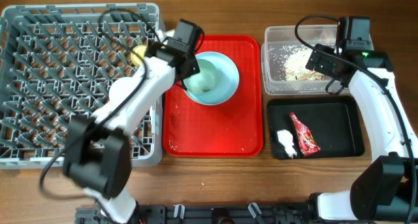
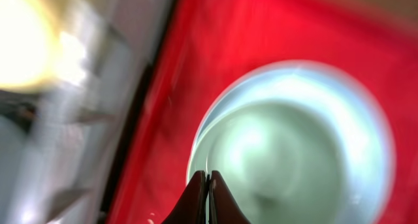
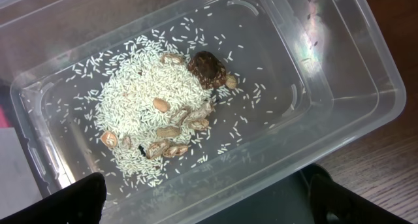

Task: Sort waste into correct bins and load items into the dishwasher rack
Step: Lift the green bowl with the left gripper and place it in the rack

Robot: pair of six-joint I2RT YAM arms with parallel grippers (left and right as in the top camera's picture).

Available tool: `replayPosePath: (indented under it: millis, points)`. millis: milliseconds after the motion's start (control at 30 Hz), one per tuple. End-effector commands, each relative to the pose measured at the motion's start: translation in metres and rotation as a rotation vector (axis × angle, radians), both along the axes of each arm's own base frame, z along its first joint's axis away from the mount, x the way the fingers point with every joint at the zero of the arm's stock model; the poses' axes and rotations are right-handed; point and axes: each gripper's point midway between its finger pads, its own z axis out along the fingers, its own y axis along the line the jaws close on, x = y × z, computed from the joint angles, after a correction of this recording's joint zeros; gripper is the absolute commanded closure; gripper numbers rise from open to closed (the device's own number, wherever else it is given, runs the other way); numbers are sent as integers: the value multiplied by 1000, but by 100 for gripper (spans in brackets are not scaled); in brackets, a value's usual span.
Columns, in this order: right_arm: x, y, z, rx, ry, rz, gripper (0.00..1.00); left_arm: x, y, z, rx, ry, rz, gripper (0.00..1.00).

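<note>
The pale green-blue bowl (image 1: 204, 77) sits on the light blue plate (image 1: 228, 74) on the red tray. My left gripper (image 1: 185, 70) is shut on the bowl's left rim (image 2: 261, 145); the left wrist view is blurred, and its fingertips (image 2: 208, 185) meet there. The yellow cup (image 1: 138, 53) stands in the grey dishwasher rack (image 1: 39, 87). My right gripper (image 3: 206, 204) is open and empty over the near wall of the clear tub (image 1: 266, 54), which holds the rice scraps (image 3: 150, 100). The red-and-white wrapper (image 1: 304, 134) and white tissue (image 1: 285, 142) lie in the black tray (image 1: 339, 106). Fork and spoon are out of view.
The flat red tray (image 1: 209, 129) lies between the rack and the two bins. The clear tub stands behind the black tray at the right. My left arm reaches across the rack's right side. Wooden table shows around everything.
</note>
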Motion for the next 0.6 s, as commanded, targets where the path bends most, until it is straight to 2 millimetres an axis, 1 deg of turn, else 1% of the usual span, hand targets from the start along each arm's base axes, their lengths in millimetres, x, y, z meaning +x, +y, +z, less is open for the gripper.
replayPosePath:
  millis: [0, 33, 67, 100, 133, 167, 200, 267, 300, 333, 367, 433, 567]
  points:
    - [2, -4, 0, -12, -2, -22, 0, 12, 43, 130, 56, -335, 56, 96]
    - [2, -4, 0, -12, -2, -22, 0, 9, 52, 148, 60, -371, 50, 96]
    - [2, -4, 0, -12, -2, -22, 0, 1, 59, 160, 35, -385, 50, 90]
    - [2, -4, 0, -12, -2, -22, 0, -6, 57, 164, -11, -372, 29, 71]
    - [2, -4, 0, -12, -2, -22, 0, -15, 49, 158, -78, -319, -16, 53]
    - [2, -4, 0, -12, -2, -22, 0, -19, 47, 153, -94, -292, -30, 48]
    - [2, -4, 0, -12, -2, -22, 0, -22, 43, 144, -103, -251, -45, 46]
    - [2, -4, 0, -12, -2, -22, 0, -27, 38, 119, -106, -156, -64, 47]
    - [2, -4, 0, -12, -2, -22, 0, -25, 32, 98, -101, -105, -77, 57]
    - [2, -4, 0, -12, -2, -22, 0, -22, 28, 83, -91, -76, -84, 60]
    - [2, -4, 0, -12, -2, -22, 0, -18, 22, 66, -80, -44, -113, 60]
    - [2, -4, 0, -12, -2, -22, 0, -13, 11, 38, -77, 14, -166, 59]
    - [2, -4, 0, -12, -2, -22, 0, -5, 6, -20, -46, 127, -171, 60]
